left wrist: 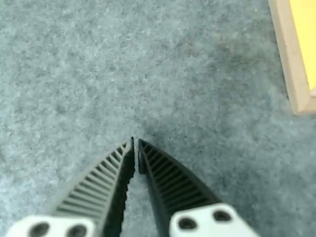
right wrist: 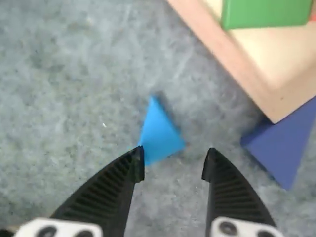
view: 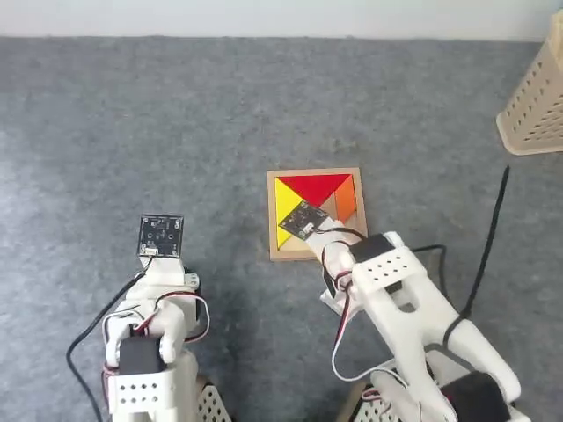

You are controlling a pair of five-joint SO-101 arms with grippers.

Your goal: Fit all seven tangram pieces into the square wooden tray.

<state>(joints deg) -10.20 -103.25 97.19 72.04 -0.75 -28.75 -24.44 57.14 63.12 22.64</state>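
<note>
From the high view, the wooden tray (view: pixel 272 230) already holds a red triangle (view: pixel 315 186), and the right arm hangs over its near corner. In the left wrist view, the left gripper (left wrist: pixel 136 143) is closed and empty above the grey worktop (left wrist: pixel 98 74). In the right wrist view, the right gripper (right wrist: pixel 175 153) gapes wide beside a light blue triangle (right wrist: pixel 158 133) lying outside the tray. The piece is probably light, stiff and thin, so pinch it across two edges.
</note>
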